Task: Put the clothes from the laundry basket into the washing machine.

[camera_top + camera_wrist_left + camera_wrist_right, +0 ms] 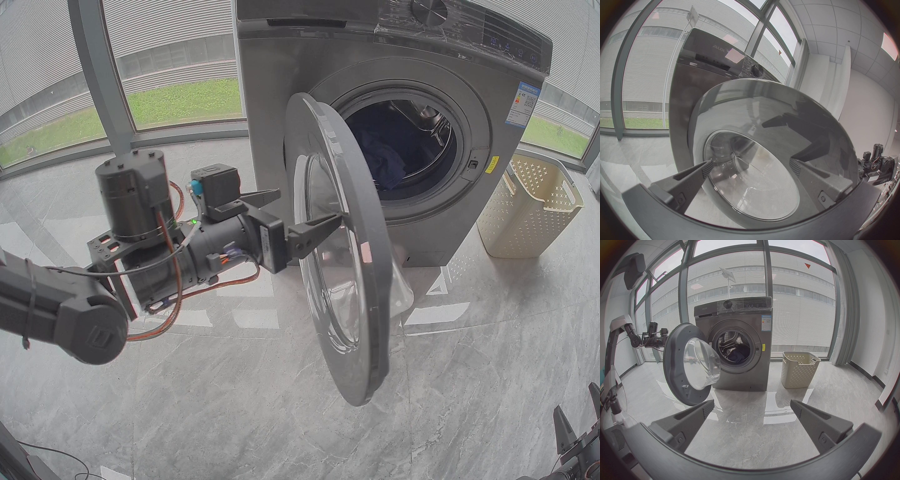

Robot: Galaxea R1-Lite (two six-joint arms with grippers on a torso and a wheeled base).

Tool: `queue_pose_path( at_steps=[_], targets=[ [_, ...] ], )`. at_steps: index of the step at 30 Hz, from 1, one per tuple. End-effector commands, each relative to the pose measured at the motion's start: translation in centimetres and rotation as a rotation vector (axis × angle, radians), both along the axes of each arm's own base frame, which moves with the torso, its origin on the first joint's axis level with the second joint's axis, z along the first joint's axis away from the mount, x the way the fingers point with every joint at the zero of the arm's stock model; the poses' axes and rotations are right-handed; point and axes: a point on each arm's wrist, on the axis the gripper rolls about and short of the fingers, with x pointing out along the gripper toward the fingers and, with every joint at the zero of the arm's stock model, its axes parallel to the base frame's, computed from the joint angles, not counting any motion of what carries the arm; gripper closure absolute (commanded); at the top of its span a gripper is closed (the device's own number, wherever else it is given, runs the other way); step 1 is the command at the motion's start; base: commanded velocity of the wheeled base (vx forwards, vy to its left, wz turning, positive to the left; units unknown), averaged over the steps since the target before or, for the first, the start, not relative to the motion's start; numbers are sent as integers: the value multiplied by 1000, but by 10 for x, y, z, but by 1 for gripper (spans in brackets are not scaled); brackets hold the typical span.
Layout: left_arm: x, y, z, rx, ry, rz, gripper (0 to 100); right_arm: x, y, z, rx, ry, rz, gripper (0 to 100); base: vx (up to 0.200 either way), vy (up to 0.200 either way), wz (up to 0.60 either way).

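Note:
The grey washing machine [294, 100] stands with its round door [350, 262] swung wide open. Dark blue clothes [384, 156] lie inside the drum; the clothes [737, 353] also show in the right wrist view. My left gripper [309, 212] is open, its fingertips right at the outer face of the door [750, 150]. A cream laundry basket [531, 206] sits on the floor to the right of the machine; in the right wrist view the basket [798, 369] looks empty. My right gripper [751, 407] is open and holds nothing, well back from the machine [740, 343].
Tall windows [162, 69] run behind the machine. Grey tiled floor [250, 387] stretches in front of the door and basket. The open door [687, 362] juts out into the space in front of the machine.

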Motion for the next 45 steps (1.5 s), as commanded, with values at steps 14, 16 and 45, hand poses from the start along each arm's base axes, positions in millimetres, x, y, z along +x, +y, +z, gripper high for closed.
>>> queue_pose_path(
  at_steps=[14,16,45],
  targets=[
    [64,-59,12,-184,2,64,0,0,0,-5,-2,4,0,0,0,0,0],
    [74,-66,12,-210,3,85,0,0,0,-5,-2,4,1,0,0,0,0],
    [127,-112,20,-358,29,298,0,0,0,-5,0,4,1,0,0,0,0]
  ],
)
